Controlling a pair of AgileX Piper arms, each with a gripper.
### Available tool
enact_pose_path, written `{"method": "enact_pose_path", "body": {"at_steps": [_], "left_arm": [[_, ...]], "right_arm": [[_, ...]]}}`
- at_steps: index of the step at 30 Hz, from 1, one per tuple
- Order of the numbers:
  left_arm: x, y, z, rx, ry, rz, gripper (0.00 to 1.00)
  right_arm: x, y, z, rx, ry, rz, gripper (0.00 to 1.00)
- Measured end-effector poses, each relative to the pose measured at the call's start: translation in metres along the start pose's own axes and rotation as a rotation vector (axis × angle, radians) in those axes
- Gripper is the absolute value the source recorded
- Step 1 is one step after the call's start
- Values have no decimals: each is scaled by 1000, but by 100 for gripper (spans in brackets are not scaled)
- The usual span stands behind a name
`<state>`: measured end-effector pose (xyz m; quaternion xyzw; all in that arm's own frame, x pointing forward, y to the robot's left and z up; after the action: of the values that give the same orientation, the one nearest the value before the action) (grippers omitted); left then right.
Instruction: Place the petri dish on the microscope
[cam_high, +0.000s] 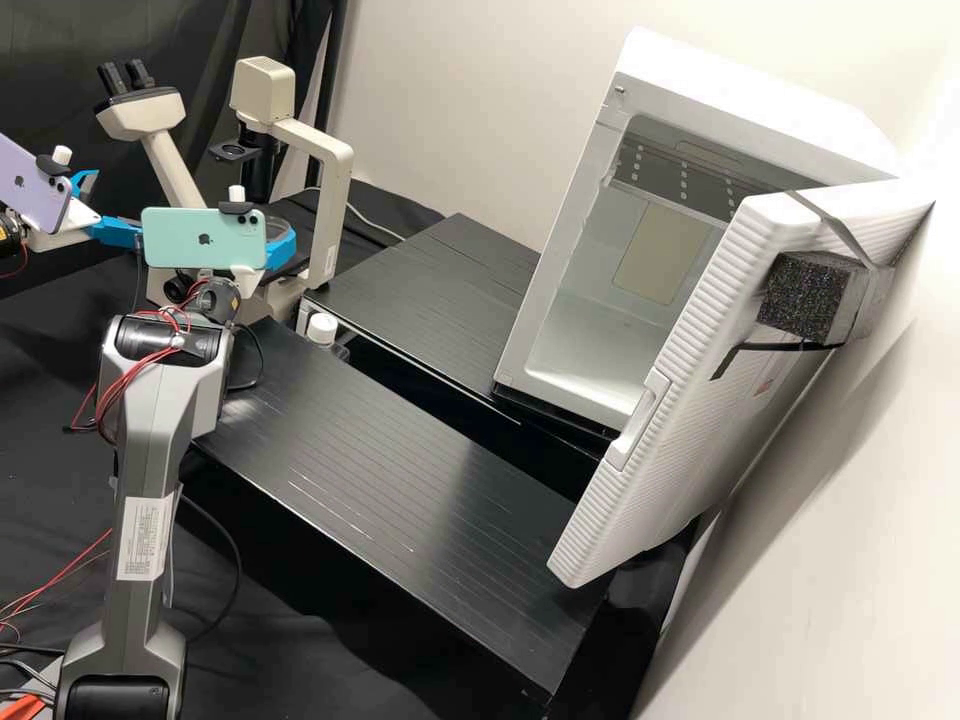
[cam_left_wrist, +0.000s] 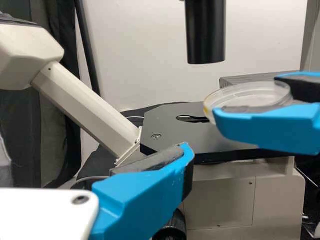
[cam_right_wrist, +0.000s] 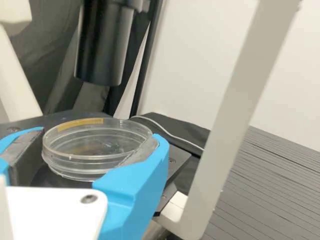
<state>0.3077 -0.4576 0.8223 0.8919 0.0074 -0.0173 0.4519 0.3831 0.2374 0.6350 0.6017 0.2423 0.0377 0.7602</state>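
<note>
In the high view my right gripper (cam_high: 282, 250) is at the microscope (cam_high: 335, 185), partly behind the green phone. My left gripper (cam_high: 118, 208) stands open at the microscope's left. In the right wrist view my right gripper (cam_right_wrist: 102, 141) is shut on the clear petri dish (cam_right_wrist: 95, 162), which lies level between the pads. The left wrist view shows the petri dish (cam_left_wrist: 250, 97) held slightly above the black stage (cam_left_wrist: 175, 132), towards one side of its central opening. One finger of my left gripper (cam_left_wrist: 150, 195) shows there, apart from the dish.
A black condenser tube (cam_left_wrist: 206, 32) hangs over the stage, and a pale support post (cam_right_wrist: 225, 120) rises beside it. Slatted black platforms (cam_high: 400, 450), a small capped bottle (cam_high: 322, 330) and an open white incubator (cam_high: 560, 270) stand farther right.
</note>
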Motion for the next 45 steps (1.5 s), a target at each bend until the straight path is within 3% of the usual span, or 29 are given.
{"method": "enact_pose_path", "body": {"at_steps": [5,14,19,27,33,37,45], "left_arm": [[0,0,0,0,0,0,100],[0,0,0,0,0,0,100],[0,0,0,0,0,0,100],[0,0,0,0,0,0,100],[0,0,0,0,0,0,100],[0,0,0,0,0,0,100],[0,0,0,0,0,0,100]], "right_arm": [[7,-6,-1,-3,-13,1,0],[22,-9,1,57,-39,26,0],[30,-17,1,121,-53,17,0],[42,-24,1,139,-55,2,0],[54,-28,3,193,-81,8,0],[61,-29,4,187,-95,20,0],[68,-31,4,134,-97,22,0]]}}
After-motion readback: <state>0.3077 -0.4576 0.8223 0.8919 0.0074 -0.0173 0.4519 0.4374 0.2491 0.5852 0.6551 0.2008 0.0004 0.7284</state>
